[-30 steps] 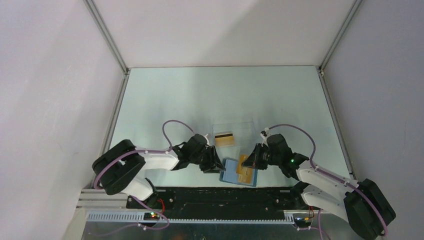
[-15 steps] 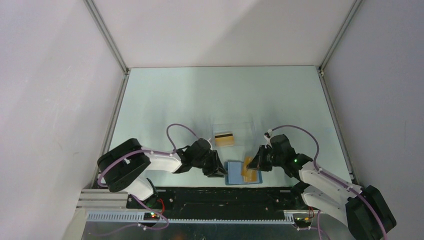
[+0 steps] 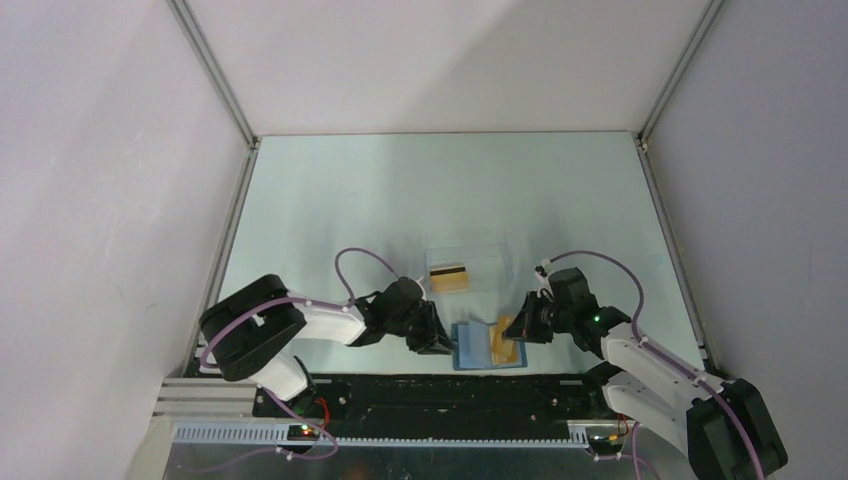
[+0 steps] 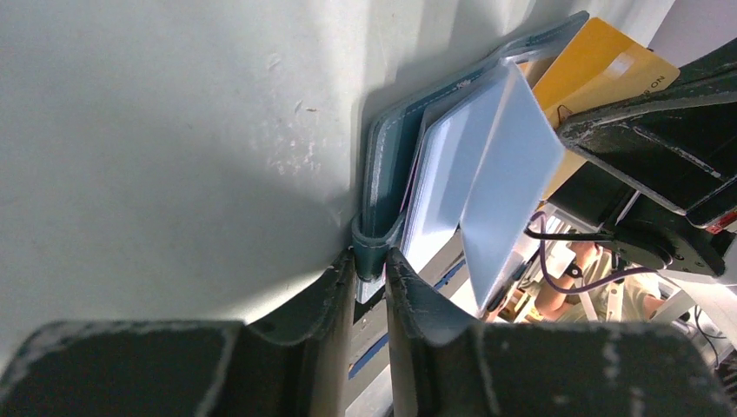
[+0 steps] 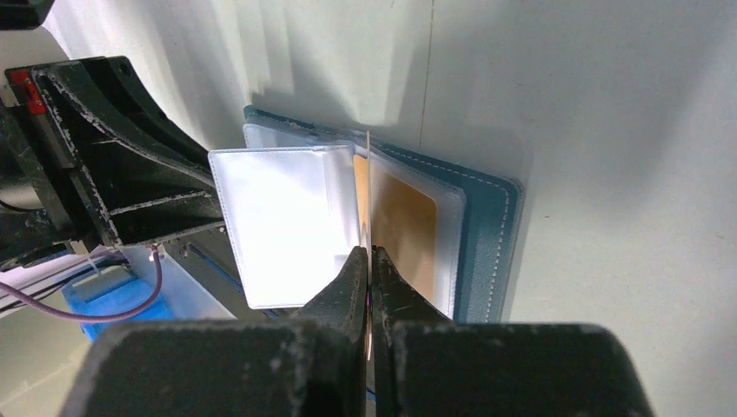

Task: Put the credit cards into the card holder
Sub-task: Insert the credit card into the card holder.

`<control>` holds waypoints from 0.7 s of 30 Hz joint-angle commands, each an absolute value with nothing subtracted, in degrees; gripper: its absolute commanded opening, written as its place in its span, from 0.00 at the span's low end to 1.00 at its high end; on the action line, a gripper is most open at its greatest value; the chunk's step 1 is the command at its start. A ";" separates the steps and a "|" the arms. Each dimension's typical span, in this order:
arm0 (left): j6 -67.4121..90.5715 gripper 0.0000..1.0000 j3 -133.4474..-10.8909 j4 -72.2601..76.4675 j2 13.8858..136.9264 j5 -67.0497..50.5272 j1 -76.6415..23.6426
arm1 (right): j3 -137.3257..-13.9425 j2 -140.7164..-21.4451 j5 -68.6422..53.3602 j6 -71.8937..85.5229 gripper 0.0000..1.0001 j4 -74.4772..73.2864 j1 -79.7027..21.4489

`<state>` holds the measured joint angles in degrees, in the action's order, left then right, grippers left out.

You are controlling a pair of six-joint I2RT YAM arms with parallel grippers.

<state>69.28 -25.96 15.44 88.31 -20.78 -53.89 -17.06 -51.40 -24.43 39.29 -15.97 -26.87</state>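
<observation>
1. The right pincer [image 5: 368, 259] is clamped tight on an orange-gold credit card [image 4: 604, 78], which it holds on edge. From its own camera the card shows only as a thin line between the fingers.
2. Directly ahead of that pincer, at the near edge of the table [image 3: 400, 190], the blue card holder [image 5: 487, 234] lies open. The card's leading edge meets it at the fold where the clear sleeves [image 5: 287, 217] fan up.
3. A gold face shows through the sleeve just beside that line. I cannot tell whether it is this card or another one already stowed.
4. The move to come, as I judge it, depends on the card's plane lining up with a sleeve mouth, so the push runs along the card's own length and not across the sleeves.
5. On the holder's other side, the left pincer [image 4: 369, 269] stands narrow around the clasp tab [image 4: 375, 248]. I cannot tell whether it actually pinches it. It is the nearer arm for steadying the holder.
6. Farther back on the table, a second card [image 3: 449, 278] with a dark stripe lies in a clear box [image 3: 468, 262], apart from both pincers.
</observation>
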 commanded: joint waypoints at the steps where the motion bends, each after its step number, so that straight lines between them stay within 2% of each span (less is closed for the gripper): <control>1: 68.69 0.25 -26.72 13.53 90.59 -18.55 -54.39 | -17.46 -52.46 -26.25 37.17 0.00 -14.07 -26.61; 9: 68.54 0.24 -27.06 13.52 91.33 -18.86 -54.32 | -16.57 -53.48 -34.06 40.72 0.00 -6.04 -26.58; 21: 68.29 0.22 -27.67 13.53 92.84 -19.31 -54.40 | -15.36 -60.38 -33.57 39.10 0.00 -3.53 -26.44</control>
